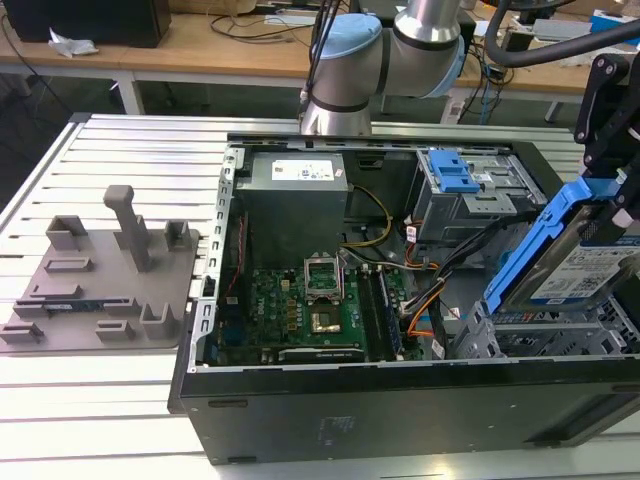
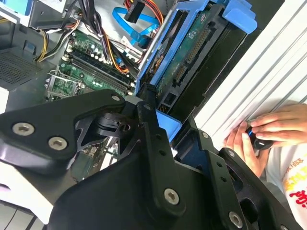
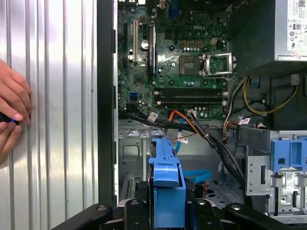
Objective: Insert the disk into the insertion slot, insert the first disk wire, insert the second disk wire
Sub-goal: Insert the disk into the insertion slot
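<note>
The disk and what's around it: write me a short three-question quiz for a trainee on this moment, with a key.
1. What holds the disk?
2. The disk is: A) fully pushed in; B) tilted above the insertion slot, not seated; C) lying flat, let go.
3. True or false: a person's hands are at the ribbed table beside the computer case.
Key: 1. The end effector, shut on the disk. 2. B. 3. True.
</note>
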### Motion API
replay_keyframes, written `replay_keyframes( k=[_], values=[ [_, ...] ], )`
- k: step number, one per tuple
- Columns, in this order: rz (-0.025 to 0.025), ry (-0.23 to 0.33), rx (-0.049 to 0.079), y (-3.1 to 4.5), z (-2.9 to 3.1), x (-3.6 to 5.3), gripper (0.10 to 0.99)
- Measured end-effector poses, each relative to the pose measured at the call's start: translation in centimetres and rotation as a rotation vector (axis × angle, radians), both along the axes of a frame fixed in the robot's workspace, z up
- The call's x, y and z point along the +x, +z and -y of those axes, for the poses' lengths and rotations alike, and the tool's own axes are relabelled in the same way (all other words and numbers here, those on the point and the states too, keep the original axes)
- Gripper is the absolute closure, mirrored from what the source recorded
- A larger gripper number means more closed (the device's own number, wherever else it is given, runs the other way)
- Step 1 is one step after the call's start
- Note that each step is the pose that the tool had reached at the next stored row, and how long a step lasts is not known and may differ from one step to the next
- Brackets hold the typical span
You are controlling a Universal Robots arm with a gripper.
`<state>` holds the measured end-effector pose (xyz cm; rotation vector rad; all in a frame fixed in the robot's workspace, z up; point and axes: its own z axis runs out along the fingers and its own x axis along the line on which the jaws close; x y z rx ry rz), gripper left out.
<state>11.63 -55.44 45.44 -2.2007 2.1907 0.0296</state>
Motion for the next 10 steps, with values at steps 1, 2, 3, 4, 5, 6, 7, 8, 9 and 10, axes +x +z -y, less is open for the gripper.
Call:
replay_keyframes(
  k=[1, 2, 3, 4, 5, 6, 7, 8, 9, 10],
  values=[
    [0.0, -0.001, 0.0, -0.04, 0.01, 0.0, 0.722],
    [0.0001, -0.004, 0.0, -0.14, 0.07, 0.0, 0.722],
    [0.0, -0.004, 0.0, -0.18, 0.07, 0.0, 0.722],
    [0.0001, -0.005, 0.0, -0.22, 0.08, 0.01, 0.722],
    [0.0, -0.007, 0.0, -0.32, 0.09, 0.01, 0.722],
    [0.0001, -0.008, 0.0, -0.37, 0.09, 0.02, 0.722],
    [0.0, -0.008, 0.0, -0.44, 0.1, 0.02, 0.722],
    [0.0, -0.009, 0.0, -0.58, 0.1, 0.03, 0.722],
    [-0.0001, -0.009, -0.001, -0.7, 0.1, 0.02, 0.722],
    [-0.0001, -0.009, -0.001, -0.79, 0.1, 0.02, 0.722]
  ],
)
